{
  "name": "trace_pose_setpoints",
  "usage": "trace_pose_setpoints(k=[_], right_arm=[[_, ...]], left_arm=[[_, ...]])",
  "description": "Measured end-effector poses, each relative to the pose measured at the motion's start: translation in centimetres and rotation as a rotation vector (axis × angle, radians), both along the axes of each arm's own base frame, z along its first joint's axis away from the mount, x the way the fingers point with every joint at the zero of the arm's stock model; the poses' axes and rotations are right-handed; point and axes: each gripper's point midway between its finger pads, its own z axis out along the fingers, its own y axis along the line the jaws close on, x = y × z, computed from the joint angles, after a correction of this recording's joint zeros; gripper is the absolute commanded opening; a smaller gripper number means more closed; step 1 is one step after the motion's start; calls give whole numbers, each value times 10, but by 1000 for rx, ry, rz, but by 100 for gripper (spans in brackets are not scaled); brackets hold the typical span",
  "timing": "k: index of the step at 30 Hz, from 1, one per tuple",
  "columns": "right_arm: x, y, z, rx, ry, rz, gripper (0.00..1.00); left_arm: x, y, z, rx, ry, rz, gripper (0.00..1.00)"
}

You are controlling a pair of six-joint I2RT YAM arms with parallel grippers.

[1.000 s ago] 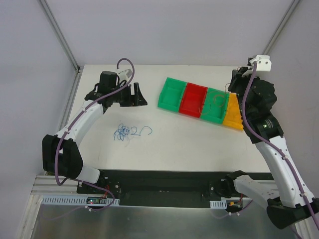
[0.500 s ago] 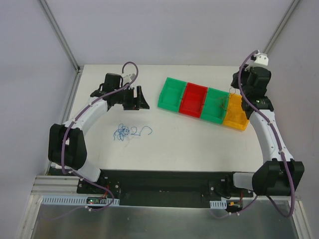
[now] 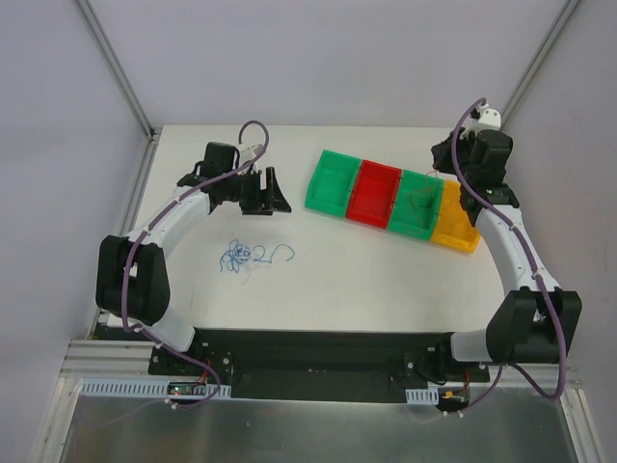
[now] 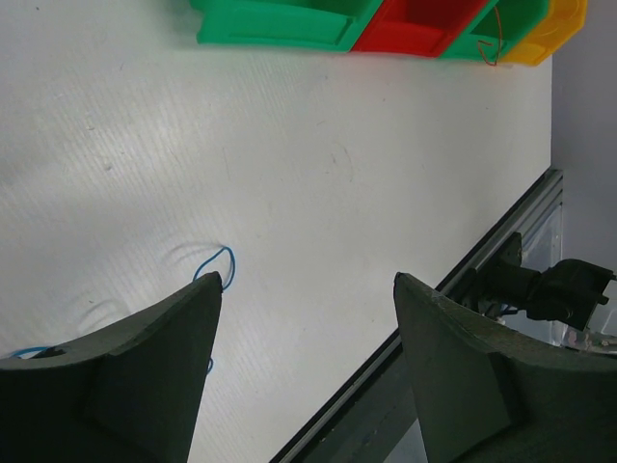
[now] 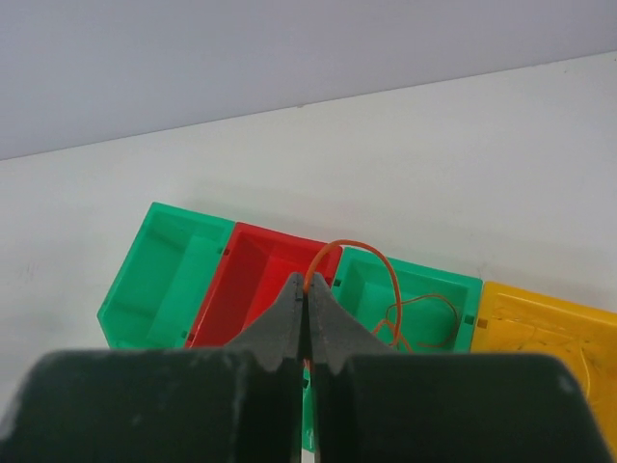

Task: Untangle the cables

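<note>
A tangle of thin blue cables [image 3: 246,256] lies on the white table; one blue loop [image 4: 218,262] shows beside my left fingertip. My left gripper [image 3: 270,196] [image 4: 308,285] hovers behind that tangle, open, with nothing between its fingers. An orange cable [image 5: 371,265] arcs out of my right gripper [image 5: 308,282], which is shut on it, and trails down into the right green bin [image 5: 424,289]. In the top view the right gripper [image 3: 439,172] hangs over that green bin [image 3: 410,214], and the orange cable [image 3: 421,199] hangs inside it.
Several bins stand in a row at the back right: a green one [image 3: 333,183], a red one [image 3: 376,193], the right green one and a yellow one [image 3: 455,224]. The table's near edge with a black rail [image 4: 453,280] lies beyond the left fingers.
My right arm has come down, with the orange cable still hanging in the right green bin. The left gripper has shifted slightly and narrowed a little.
</note>
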Motion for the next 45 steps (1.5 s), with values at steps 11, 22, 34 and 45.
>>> trace_pose_setpoints(k=[11,22,34,45], right_arm=[[-2,-13,-49,-99,110,-22,1],[-6,-4,-134,-109,345,54,1],[4,12,-191,-103,552,50,12],[36,3,-184,-221,588,7,45]], left_arm=[[-1,-1,1,-9,2,-5,71],[2,-2,3,-14,-12,-5,70],[1,-3,9,-16,-31,-4,70],[6,3,6,21,-50,29,70]])
